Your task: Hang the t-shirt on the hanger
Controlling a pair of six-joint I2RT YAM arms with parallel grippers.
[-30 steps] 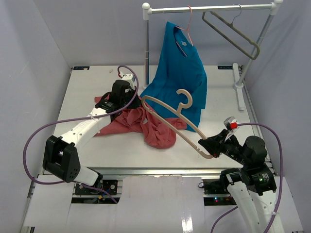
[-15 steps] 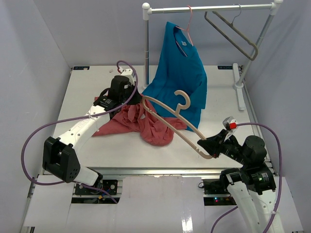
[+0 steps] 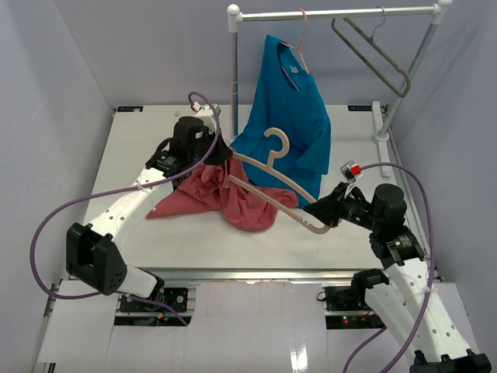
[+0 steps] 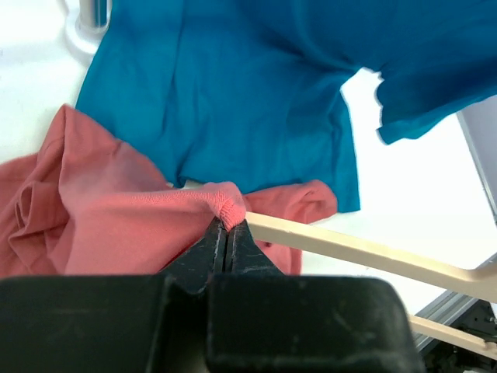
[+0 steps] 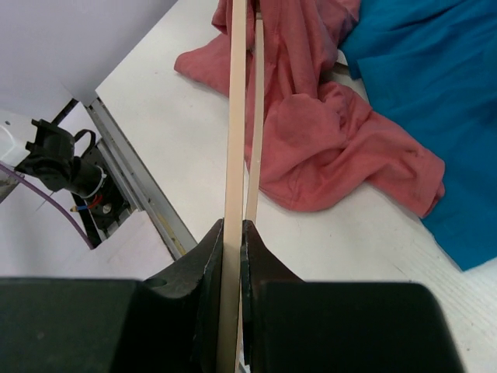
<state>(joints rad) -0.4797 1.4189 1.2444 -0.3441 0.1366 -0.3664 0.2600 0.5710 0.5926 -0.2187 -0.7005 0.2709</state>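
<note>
The red t-shirt (image 3: 225,198) lies crumpled mid-table and also shows in the left wrist view (image 4: 116,225) and the right wrist view (image 5: 326,132). The beige wooden hanger (image 3: 272,175) is held tilted above it, hook up. My right gripper (image 3: 322,215) is shut on the hanger's right end (image 5: 233,155). My left gripper (image 3: 221,153) is shut on a fold of the t-shirt's edge (image 4: 227,208), lifted right at the hanger's left arm (image 4: 365,252). Whether the arm's tip is inside the cloth is hidden.
A blue t-shirt (image 3: 287,116) hangs on a thin pink hanger (image 3: 301,39) from the white rack (image 3: 334,13) at the back, its hem on the table behind the red shirt. A grey hanger (image 3: 373,58) hangs further right. The rack's foot (image 3: 382,148) lies right.
My right gripper has moved the hanger away toward the back; its hook now sits higher. My left gripper has lifted the shirt fold back and right, to the hanger's left end.
</note>
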